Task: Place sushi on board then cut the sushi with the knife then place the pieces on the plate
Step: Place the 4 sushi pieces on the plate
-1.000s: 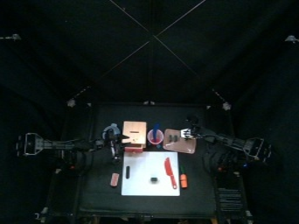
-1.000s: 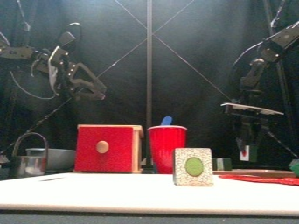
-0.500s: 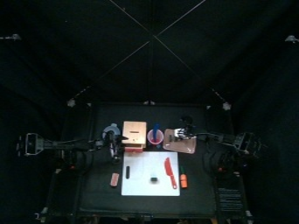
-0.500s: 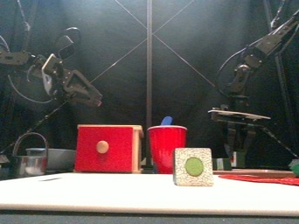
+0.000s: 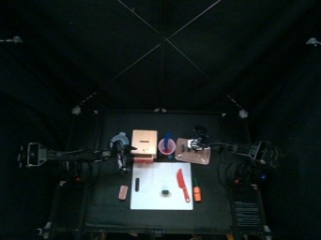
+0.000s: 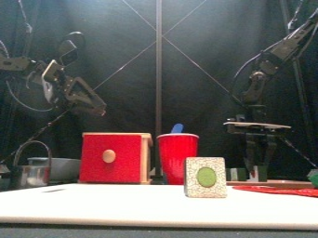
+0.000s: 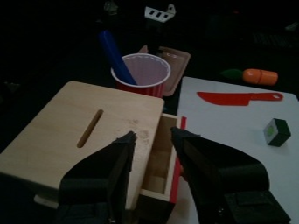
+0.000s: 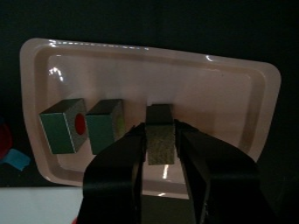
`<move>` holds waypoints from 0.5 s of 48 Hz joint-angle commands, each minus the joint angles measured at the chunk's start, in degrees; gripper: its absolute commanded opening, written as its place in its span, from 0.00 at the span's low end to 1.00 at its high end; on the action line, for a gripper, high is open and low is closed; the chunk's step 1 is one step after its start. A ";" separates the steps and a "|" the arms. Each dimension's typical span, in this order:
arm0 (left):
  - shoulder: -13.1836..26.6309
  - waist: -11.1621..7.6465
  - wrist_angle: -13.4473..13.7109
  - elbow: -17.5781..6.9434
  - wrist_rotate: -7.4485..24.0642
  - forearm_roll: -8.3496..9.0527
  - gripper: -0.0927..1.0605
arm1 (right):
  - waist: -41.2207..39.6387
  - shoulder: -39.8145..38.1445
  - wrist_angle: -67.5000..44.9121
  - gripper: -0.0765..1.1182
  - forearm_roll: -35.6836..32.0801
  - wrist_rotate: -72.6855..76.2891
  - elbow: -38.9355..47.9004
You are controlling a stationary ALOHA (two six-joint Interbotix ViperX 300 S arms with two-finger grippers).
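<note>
My right gripper [image 8: 160, 154] hangs over the pink tray [image 8: 222, 83], shut on a dark green sushi piece [image 8: 158, 124]. Two more pieces [image 8: 73, 129] lie side by side in the tray. One sushi piece [image 6: 205, 177] stands on the white board [image 5: 163, 199], with the red knife [image 5: 182, 180] lying beside it. My left gripper [image 7: 149, 138] is open above the wooden box [image 7: 82, 131], whose red drawer front [image 7: 176, 179] is pulled partly out. In the front view it is high at the left [image 6: 77, 91].
The red cup [image 6: 178, 158] with the blue knife [image 6: 177, 128] stands between the box and the tray. An orange toy [image 5: 197, 194] lies at the board's right edge. A metal pot [image 6: 37, 170] sits at the far left. A small reddish thing [image 5: 123, 192] lies left of the board.
My right gripper has come down toward the tray with the piece in it. My left gripper has dropped a little and shifted left.
</note>
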 commanded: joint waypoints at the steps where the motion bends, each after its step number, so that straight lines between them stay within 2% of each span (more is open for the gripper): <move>1: 0.00 0.26 -0.18 -0.62 0.09 0.18 0.76 | 0.35 -0.79 -0.18 0.52 -0.44 0.18 -0.53; 10: 0.00 0.62 -0.18 -0.62 0.09 0.18 0.76 | 0.53 -0.62 -0.35 0.54 -0.26 0.26 -0.44; 24: 0.00 0.70 -0.18 -0.62 0.09 0.18 0.76 | 0.88 -0.62 -0.53 0.68 -0.35 0.88 -0.62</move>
